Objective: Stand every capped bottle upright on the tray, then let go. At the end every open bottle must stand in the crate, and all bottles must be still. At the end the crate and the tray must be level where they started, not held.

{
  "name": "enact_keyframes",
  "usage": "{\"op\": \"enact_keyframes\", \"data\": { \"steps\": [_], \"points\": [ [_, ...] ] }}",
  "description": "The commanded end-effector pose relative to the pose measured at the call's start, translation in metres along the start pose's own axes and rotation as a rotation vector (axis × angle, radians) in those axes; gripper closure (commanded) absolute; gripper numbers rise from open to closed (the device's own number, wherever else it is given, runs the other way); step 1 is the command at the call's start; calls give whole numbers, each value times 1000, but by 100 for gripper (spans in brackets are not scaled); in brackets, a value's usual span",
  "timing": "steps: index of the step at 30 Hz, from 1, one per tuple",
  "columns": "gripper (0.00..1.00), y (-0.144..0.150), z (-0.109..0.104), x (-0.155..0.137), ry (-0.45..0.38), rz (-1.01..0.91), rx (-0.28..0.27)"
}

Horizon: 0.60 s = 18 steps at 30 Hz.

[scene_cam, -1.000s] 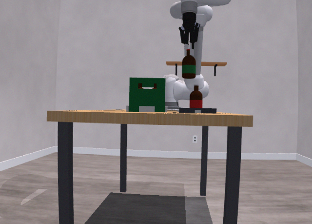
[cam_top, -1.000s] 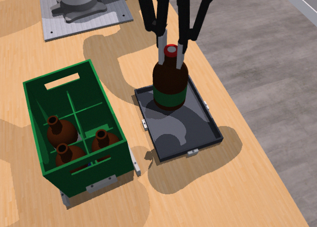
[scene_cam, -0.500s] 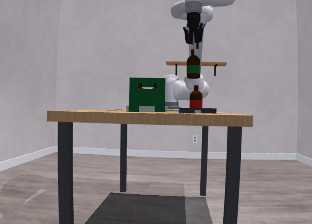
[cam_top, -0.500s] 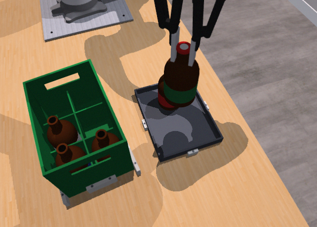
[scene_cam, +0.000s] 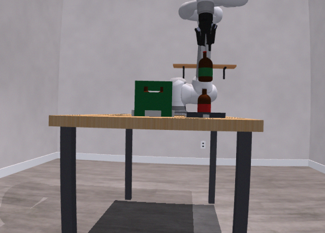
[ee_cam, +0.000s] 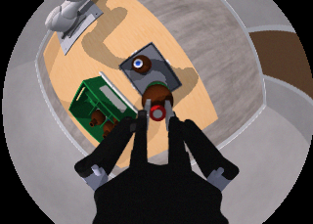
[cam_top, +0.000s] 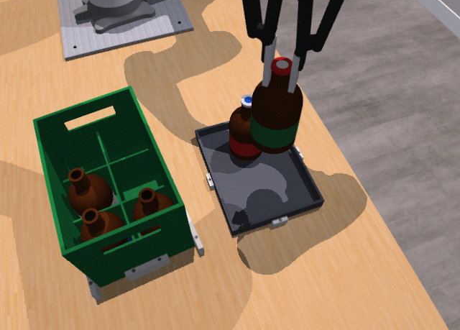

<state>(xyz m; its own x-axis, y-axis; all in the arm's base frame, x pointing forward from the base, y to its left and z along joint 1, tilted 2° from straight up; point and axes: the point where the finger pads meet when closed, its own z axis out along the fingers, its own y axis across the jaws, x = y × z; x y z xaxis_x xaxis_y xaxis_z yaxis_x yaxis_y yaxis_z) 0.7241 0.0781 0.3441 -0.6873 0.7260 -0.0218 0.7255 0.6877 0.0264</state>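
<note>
My gripper (cam_top: 280,74) (scene_cam: 204,50) (ee_cam: 157,106) is shut on the neck of a brown bottle with a red cap and green label (cam_top: 275,113) (scene_cam: 205,69) (ee_cam: 156,95). The bottle hangs upright, well above the dark tray (cam_top: 282,193) (scene_cam: 218,114) (ee_cam: 159,55). A second capped bottle with a blue cap and red label (cam_top: 243,133) (scene_cam: 203,101) (ee_cam: 140,66) stands upright at the tray's far end. The green crate (cam_top: 122,136) (scene_cam: 153,98) (ee_cam: 81,97) stands left of the tray. It holds three open brown bottles (cam_top: 88,190) (cam_top: 99,224) (cam_top: 150,203) standing upright.
The robot's base plate (cam_top: 122,29) sits at the table's back. The table's right edge (cam_top: 371,193) runs close beside the tray. A wall shelf (scene_cam: 228,66) with hooks hangs behind the arm.
</note>
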Motion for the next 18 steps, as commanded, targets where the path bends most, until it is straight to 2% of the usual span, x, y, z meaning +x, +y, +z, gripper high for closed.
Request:
{"op": "enact_keyframes", "data": {
  "steps": [1,14,18],
  "points": [
    [100,0,4,0,0,1,1],
    [100,2,30,3,0,6,6],
    [100,1,27,3,1,1,2]
  ]
}}
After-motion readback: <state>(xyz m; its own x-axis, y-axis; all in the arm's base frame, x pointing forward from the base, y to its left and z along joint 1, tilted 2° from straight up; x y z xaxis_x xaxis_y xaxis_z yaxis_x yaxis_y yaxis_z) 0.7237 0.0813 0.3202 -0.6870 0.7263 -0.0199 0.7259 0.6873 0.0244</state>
